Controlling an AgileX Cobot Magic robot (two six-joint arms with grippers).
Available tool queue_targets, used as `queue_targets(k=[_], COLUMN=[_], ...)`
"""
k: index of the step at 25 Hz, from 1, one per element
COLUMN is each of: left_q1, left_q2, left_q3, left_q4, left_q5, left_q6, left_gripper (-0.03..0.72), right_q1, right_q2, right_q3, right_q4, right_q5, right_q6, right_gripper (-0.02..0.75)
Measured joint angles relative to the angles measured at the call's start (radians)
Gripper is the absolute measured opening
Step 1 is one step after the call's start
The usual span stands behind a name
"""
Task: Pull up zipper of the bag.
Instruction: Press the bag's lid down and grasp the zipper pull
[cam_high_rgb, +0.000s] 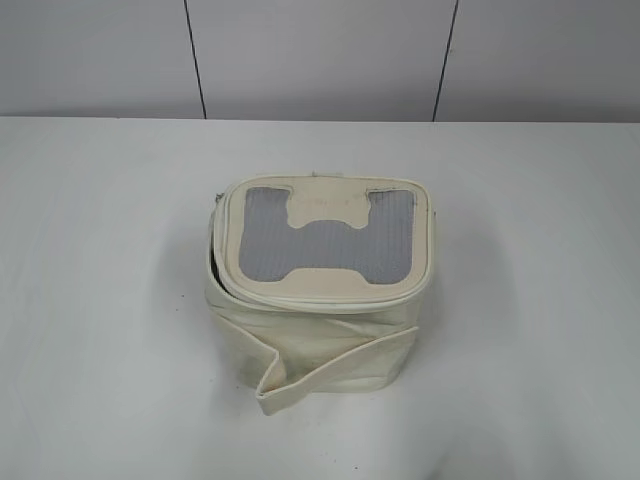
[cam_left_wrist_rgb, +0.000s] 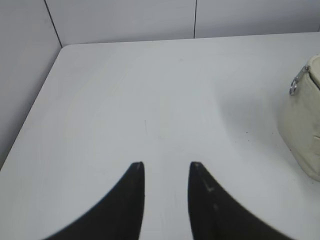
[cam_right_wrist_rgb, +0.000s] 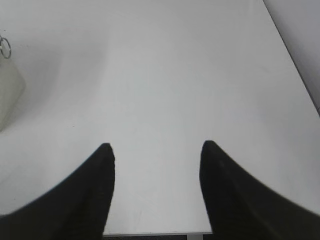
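The cream-white boxy bag (cam_high_rgb: 320, 300) stands mid-table, its cream lid with a grey mesh H on top, a cream strap across its front. The zipper (cam_high_rgb: 215, 262) runs round the lid rim and gapes dark on the left side. A silver ring pull (cam_left_wrist_rgb: 294, 88) shows on the bag's edge (cam_left_wrist_rgb: 302, 120) in the left wrist view, another ring pull (cam_right_wrist_rgb: 5, 48) on the bag (cam_right_wrist_rgb: 9, 92) in the right wrist view. My left gripper (cam_left_wrist_rgb: 166, 165) is open and empty over bare table, left of the bag. My right gripper (cam_right_wrist_rgb: 156, 146) is open and empty, right of the bag. Neither arm shows in the exterior view.
The white table (cam_high_rgb: 100, 300) runs to a grey panelled wall (cam_high_rgb: 320, 55) at the back. Its left edge (cam_left_wrist_rgb: 30, 110) shows in the left wrist view, its right edge (cam_right_wrist_rgb: 295, 55) and near edge in the right wrist view.
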Motion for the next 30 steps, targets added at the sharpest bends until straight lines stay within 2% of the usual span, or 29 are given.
queue_targets(k=[30], left_q1=[0.000], left_q2=[0.000], left_q3=[0.000], left_q4=[0.000], left_q5=[0.000], left_q6=[0.000], left_gripper=[0.235], right_q1=[0.000], right_q2=[0.000], right_q3=[0.000], right_q4=[0.000], right_q5=[0.000], right_q6=[0.000], right_gripper=[0.435])
